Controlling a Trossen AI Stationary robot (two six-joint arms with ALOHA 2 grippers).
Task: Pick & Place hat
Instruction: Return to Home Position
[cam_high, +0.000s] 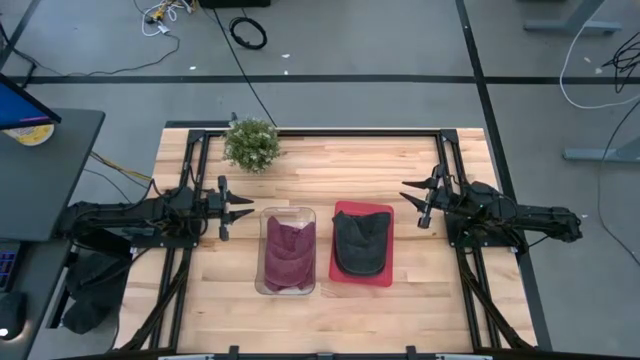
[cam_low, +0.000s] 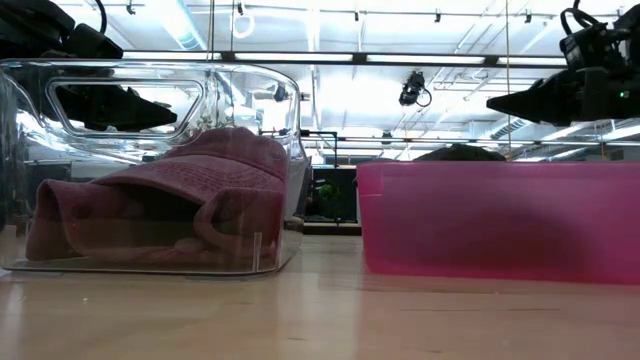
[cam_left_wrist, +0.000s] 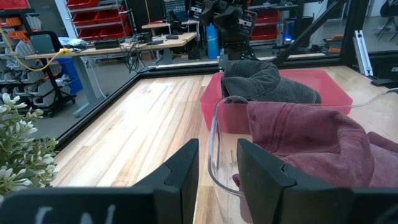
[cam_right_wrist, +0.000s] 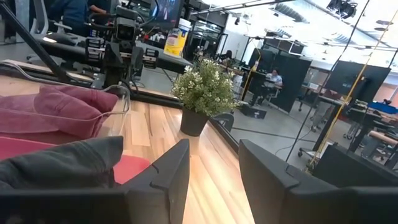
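Observation:
A maroon hat (cam_high: 288, 255) lies in a clear plastic bin (cam_high: 287, 213) at the table's middle; it also shows in the low view (cam_low: 190, 195) and the left wrist view (cam_left_wrist: 305, 140). A dark grey hat (cam_high: 362, 242) lies in a red bin (cam_high: 345, 272) right of it, also in the left wrist view (cam_left_wrist: 261, 81). My left gripper (cam_high: 243, 207) hovers open just left of the clear bin, empty. My right gripper (cam_high: 412, 203) hovers open just right of the red bin, empty.
A small potted plant (cam_high: 251, 143) stands at the table's far left part. Black frame rails (cam_high: 200, 160) run along the left and right sides. Bare wood lies on the near and far sides of the bins.

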